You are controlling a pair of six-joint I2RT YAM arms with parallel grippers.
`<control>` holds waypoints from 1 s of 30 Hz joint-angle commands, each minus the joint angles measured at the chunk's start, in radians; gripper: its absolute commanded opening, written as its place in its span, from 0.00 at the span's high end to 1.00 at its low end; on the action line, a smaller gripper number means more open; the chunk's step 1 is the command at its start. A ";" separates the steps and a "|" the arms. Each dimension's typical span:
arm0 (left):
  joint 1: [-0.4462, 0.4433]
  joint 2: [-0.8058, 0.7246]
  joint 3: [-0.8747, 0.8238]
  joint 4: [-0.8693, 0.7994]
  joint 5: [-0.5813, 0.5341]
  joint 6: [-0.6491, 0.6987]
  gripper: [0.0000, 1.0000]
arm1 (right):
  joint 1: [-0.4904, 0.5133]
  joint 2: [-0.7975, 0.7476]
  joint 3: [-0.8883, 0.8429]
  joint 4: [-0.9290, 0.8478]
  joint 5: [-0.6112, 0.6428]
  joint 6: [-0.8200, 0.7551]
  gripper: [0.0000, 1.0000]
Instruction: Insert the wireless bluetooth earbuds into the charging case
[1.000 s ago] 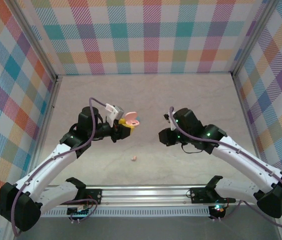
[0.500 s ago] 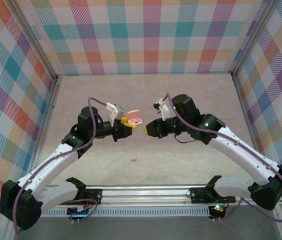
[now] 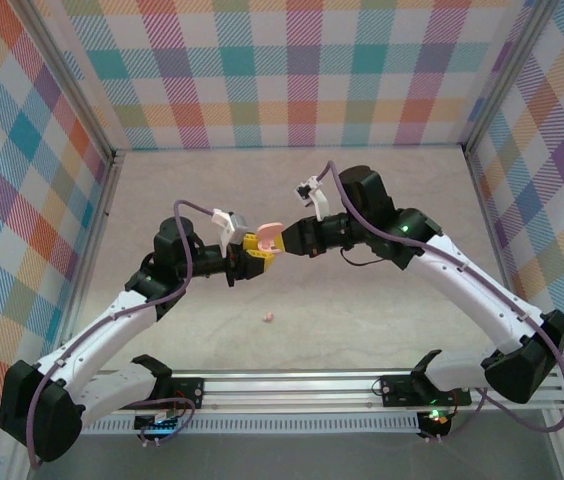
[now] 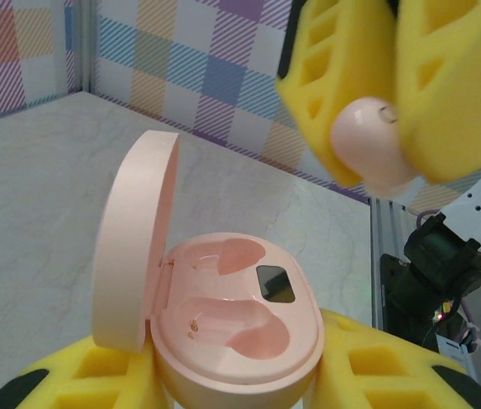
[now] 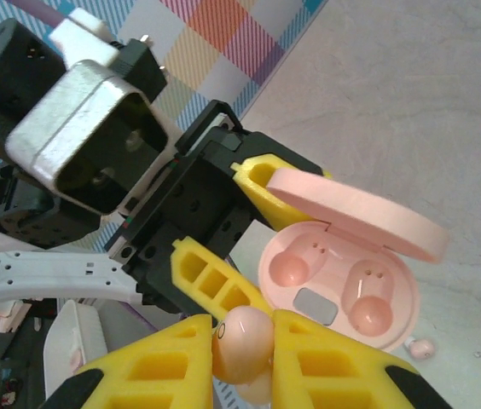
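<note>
Left gripper (image 3: 259,249) clamps case (image 4: 240,334); right gripper (image 5: 244,339) pinches earbud (image 4: 367,141), seemingly clear of it.

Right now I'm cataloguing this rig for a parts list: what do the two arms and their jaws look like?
Both the left arm and right arm have white link shells, black joint housings and a purple cable looping to the wrist. Small green lights glow on the joints. The jaws are chunky yellow blocks with hollow ribbed cells.
</note>
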 commanded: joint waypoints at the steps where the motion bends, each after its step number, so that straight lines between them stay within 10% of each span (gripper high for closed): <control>1: -0.014 -0.034 -0.014 0.043 0.028 0.026 0.94 | -0.004 0.013 0.025 0.003 -0.013 -0.045 0.81; 30: -0.026 -0.035 0.003 0.066 0.056 0.026 0.95 | 0.001 0.076 0.043 -0.050 0.007 -0.141 0.74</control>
